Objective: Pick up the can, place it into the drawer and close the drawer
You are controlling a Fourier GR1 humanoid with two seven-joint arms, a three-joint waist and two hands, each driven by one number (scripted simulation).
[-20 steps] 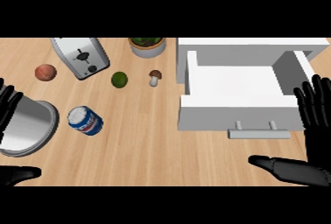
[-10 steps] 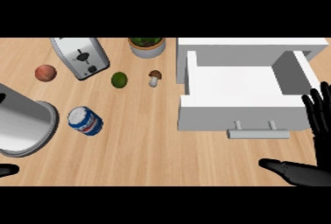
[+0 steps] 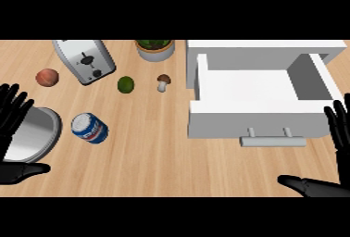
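- Status: nothing of the task is done yet, judging from how things lie.
- Can (image 3: 90,128) stands upright on the worktop (image 3: 157,157), well to the left of the drawer (image 3: 256,99), with nothing holding it.
- Drawer is pulled out and open, its white inside showing nothing in it, with the handle (image 3: 272,140) on the front face toward the robot.
- Left hand (image 3: 12,120) is at the far side of the can from the drawer, fingers straight and spread over the rim of a tall steel container (image 3: 33,135). It is near the can but apart from it.
- Right hand (image 3: 340,127) is just right of the drawer front, fingers straight and open, thumb (image 3: 311,186) low below the drawer. It holds nothing and is not on the handle.
- Clutter left of the drawer: toaster (image 3: 85,60), potted plant (image 3: 155,47), mushroom (image 3: 163,82), a green fruit (image 3: 126,84) and a reddish fruit (image 3: 47,77). All sit on the far side of the can, so I'd say none of it blocks the route from the can to the drawer.
- Left to do: grasp, lift, carry across, drop in the drawer, push it shut. So, all of it.
- My read: the left hand is the better placed one for the pick, and the right for the closing push.
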